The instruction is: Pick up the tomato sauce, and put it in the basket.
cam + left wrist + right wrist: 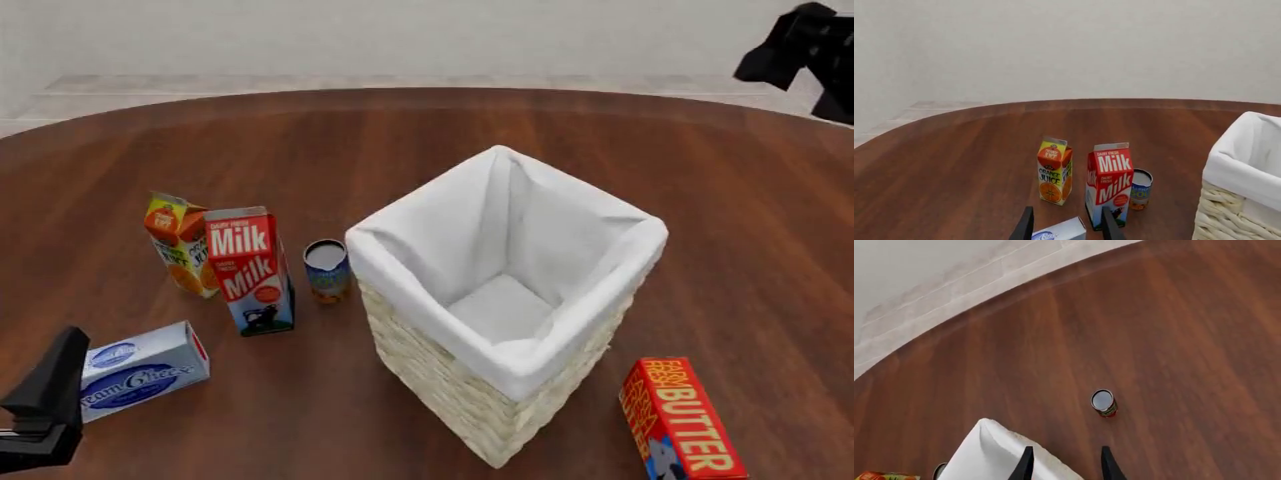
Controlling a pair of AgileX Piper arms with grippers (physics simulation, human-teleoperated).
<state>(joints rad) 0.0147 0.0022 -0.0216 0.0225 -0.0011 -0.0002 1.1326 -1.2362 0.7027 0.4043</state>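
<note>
The small cylindrical tomato sauce can with the red label, green band and silvery top (pixel 1103 403) shows only to my right wrist camera. It stands upright on bare wood, apart from a white-lined corner of the tall square cream wicker basket with the white cloth folded over its rim (pixel 441 375). My front camera does not show this can at all.

My right gripper (pixel 1064 462) hangs high above the table with its 2 dark fingers parted and nothing between them. The can lies beyond the fingertips, not between them. My left gripper (pixel 1066 227) sits low at the near left of the table, its 2 fingers also spread and gripping nothing. The white-and-blue cream cheese box (pixel 140 368) lies flat, and its end shows in the gap between them; I cannot tell if they touch it.

I count 2 cans: the tomato sauce and 1 blue-and-orange labelled can (pixel 326 269), which stands just beside the basket's left wall. There are 2 upright cartons: 1 red-and-white milk carton (pixel 248 268) and 1 orange juice carton (pixel 180 243), side by side to the left of that can. There is 1 basket. 1 red-and-yellow butter box (pixel 678 420) lies flat to the basket's near right.

Everything rests on 1 round dark reddish-brown wooden table (pixel 400 140). Beyond its far edge are a pale floor and a plain off-white wall (pixel 1067 45).
</note>
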